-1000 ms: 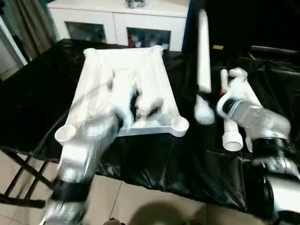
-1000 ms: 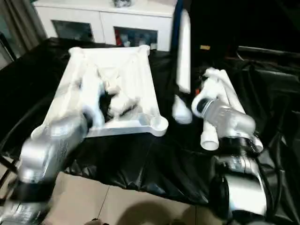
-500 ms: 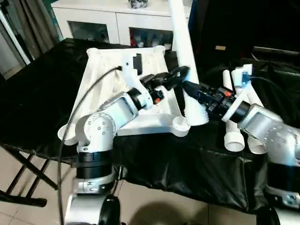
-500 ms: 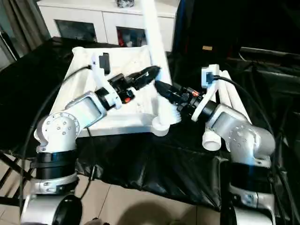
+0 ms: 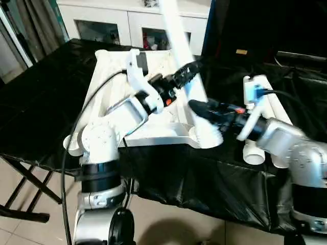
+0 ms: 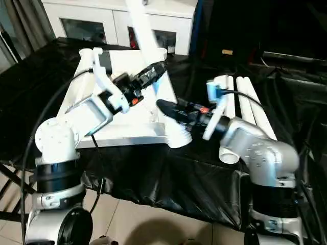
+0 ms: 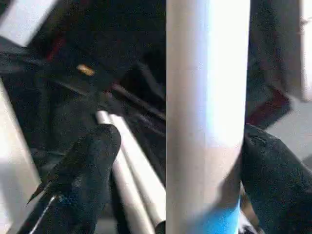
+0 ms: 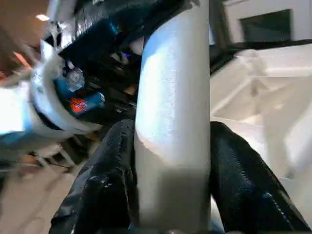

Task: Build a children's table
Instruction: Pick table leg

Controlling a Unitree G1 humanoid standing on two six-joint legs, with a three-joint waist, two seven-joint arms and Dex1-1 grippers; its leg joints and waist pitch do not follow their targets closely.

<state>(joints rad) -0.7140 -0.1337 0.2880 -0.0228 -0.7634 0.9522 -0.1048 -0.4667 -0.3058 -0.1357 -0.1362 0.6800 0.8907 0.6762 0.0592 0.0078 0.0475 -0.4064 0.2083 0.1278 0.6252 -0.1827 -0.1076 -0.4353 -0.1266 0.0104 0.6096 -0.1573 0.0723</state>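
The children's table top lies underside up on the black cloth. One white leg stands steeply and leans left, its flared end at the top's front right corner socket. I cannot tell whether it sits in the socket. My right gripper is shut on the leg just above the flare, both fingers pressed against the tube. Higher up, my left gripper stands open around the leg: one finger is apart from it and the other touches it. Other legs lie side by side to the right.
A white cabinet with glass doors stands behind the black-draped table. The cloth's front edge hangs over a tiled floor, with a black folding frame under the left side. A cable loops from my left arm over the table top.
My left arm has swung up from over the table top and its gripper now stands around the leg. The leg's upper end has leaned left and its flared end has moved left and up towards the corner socket.
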